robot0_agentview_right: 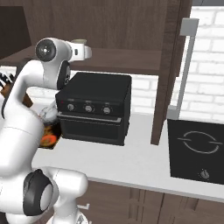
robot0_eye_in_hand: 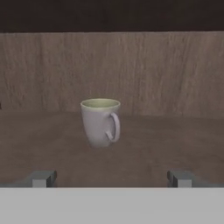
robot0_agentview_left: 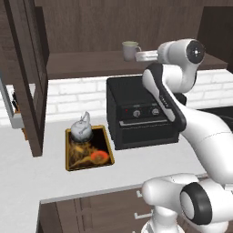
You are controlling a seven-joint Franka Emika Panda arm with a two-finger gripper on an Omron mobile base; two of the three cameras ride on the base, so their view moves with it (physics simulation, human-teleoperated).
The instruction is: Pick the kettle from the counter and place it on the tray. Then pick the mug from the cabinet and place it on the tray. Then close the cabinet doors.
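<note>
Hand view puts the mug [robot0_eye_in_hand: 100,121] just left of centre, upright on the brown wood-grain shelf of the cabinet [robot0_eye_in_hand: 175,78], its handle turned toward the frame's right and a greenish rim at its mouth. Bare shelf lies all around it, and the grained back wall stands behind it. The gripper [robot0_eye_in_hand: 111,178] has its two dark fingertips [robot0_eye_in_hand: 43,178] set wide apart at the lower left and lower right of the frame, with the mug beyond them and untouched.

In the left base view the mug [robot0_agentview_left: 130,50] sits at upper centre on the shelf, with the white hand level with it and just to its right. Below, a boxy matte-black oven [robot0_agentview_left: 139,113] with round knobs occupies the middle of the frame on the pale, smooth counter [robot0_agentview_left: 27,177]. Left of the oven lies the tray [robot0_agentview_left: 88,148], yellow-rimmed with a dark swirled surface, and the rounded silvery kettle [robot0_agentview_left: 82,128] stands on its far end. An open cabinet door [robot0_agentview_left: 28,77] of dark panelled wood hangs at the left edge. Open counter runs in front of the tray and oven.

I can read no writing anywhere.
</note>
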